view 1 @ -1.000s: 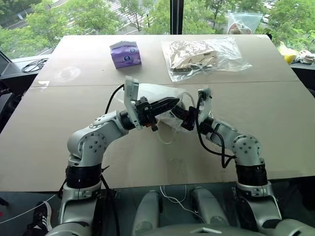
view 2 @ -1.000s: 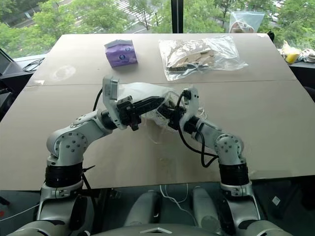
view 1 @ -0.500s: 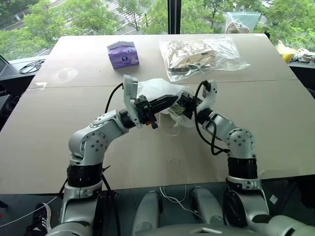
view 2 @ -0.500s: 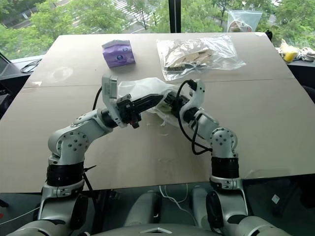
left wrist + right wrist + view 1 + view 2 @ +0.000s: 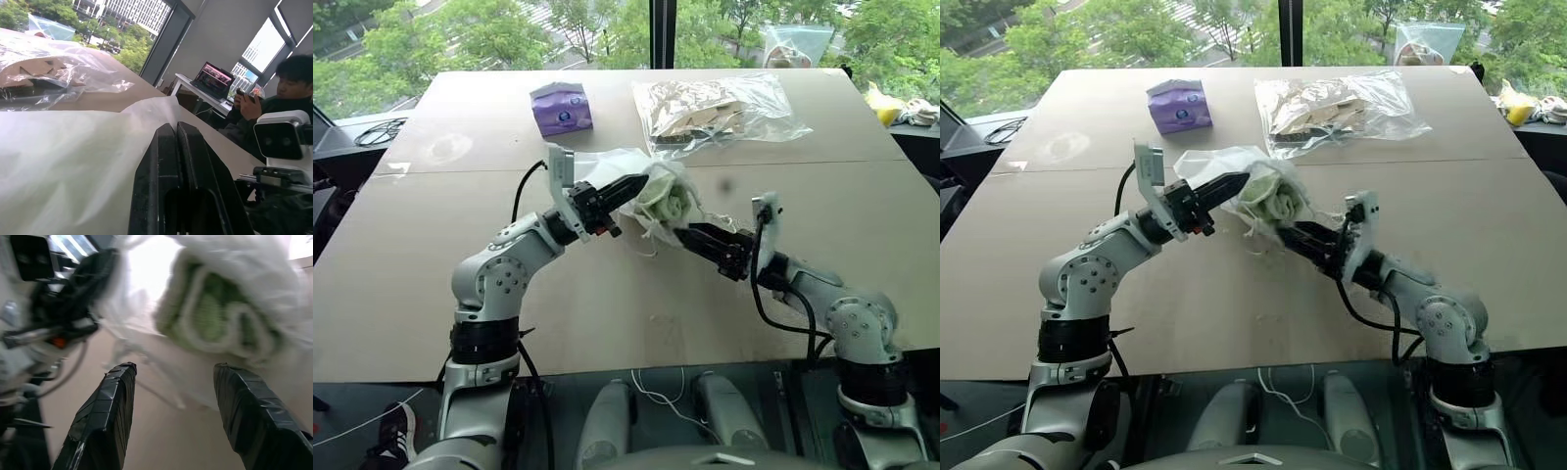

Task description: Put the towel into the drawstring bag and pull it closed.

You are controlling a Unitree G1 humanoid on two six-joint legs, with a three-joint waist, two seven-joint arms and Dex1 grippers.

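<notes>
The white drawstring bag (image 5: pixel 628 174) hangs just above the table, and my left gripper (image 5: pixel 639 182) is shut on its thin fabric (image 5: pixel 73 161). The light green towel (image 5: pixel 668 201) bulges inside the bag at its right end, and in the right wrist view the towel (image 5: pixel 215 318) shows bare in the bag's open mouth. White cords (image 5: pixel 653 245) dangle below the bag. My right gripper (image 5: pixel 690 235) is open, a short way to the right of the bag and pointing at it, with nothing between its fingers (image 5: pixel 105 406).
A purple tissue pack (image 5: pixel 562 108) and a clear plastic bag with brown contents (image 5: pixel 720 110) lie at the back of the brown table (image 5: pixel 607 313). Black cables (image 5: pixel 380 129) sit off the far left edge. A seated person (image 5: pixel 274 93) shows beyond the table.
My right gripper opened, let go of the bag and drew back to the right. The left gripper kept its hold and shifted the bag slightly away from me.
</notes>
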